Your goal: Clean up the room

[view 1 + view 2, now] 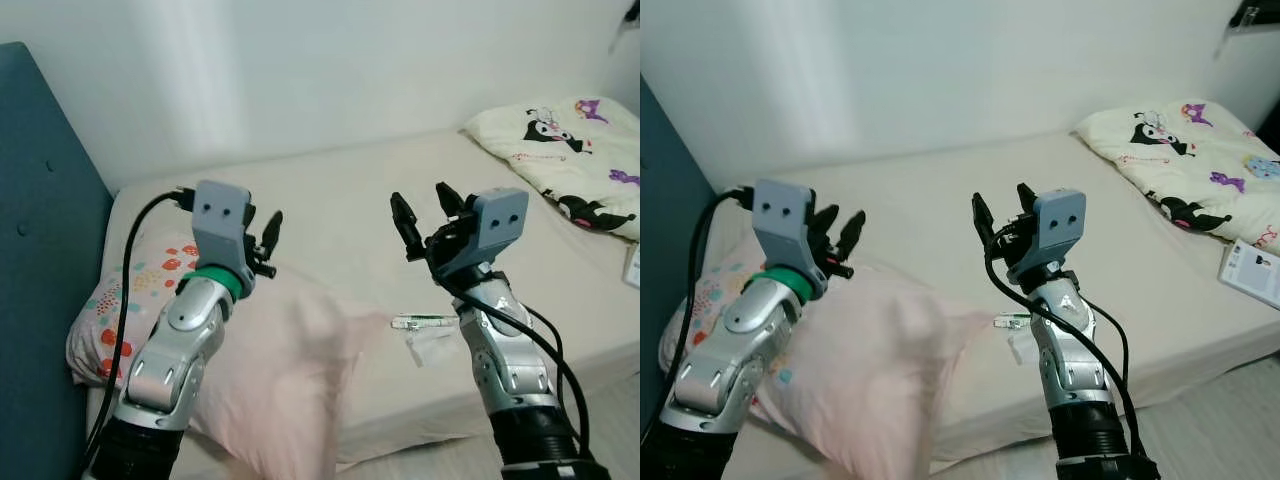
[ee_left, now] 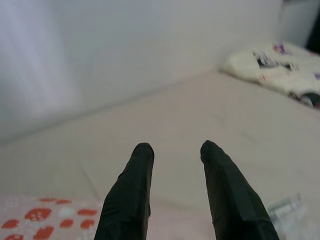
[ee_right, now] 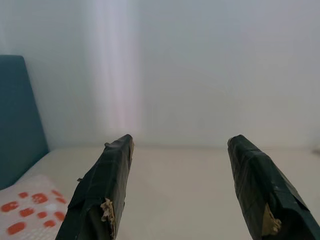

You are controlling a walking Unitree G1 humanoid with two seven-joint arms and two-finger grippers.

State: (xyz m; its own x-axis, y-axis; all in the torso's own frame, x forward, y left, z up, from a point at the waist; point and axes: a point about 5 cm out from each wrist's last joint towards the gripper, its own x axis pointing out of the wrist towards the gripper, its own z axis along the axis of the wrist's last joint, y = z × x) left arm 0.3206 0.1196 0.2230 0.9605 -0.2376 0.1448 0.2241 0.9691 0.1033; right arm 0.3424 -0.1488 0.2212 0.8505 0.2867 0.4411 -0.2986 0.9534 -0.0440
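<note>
**Bed and what lies on it**

The bed (image 1: 350,210) wears a plain cream sheet and runs along the white wall, with a blue headboard (image 1: 40,250) at the robot's left. At that end lies a pillow (image 1: 150,275) printed with red and teal spots, and a pale pink pillow (image 1: 290,370) rests partly over it, reaching the front edge. Just beside the pink one sits a small clear wrapper (image 1: 428,335). At the far right lies a folded cartoon-print blanket (image 1: 570,150), and near it a white card (image 1: 1252,270).
</note>
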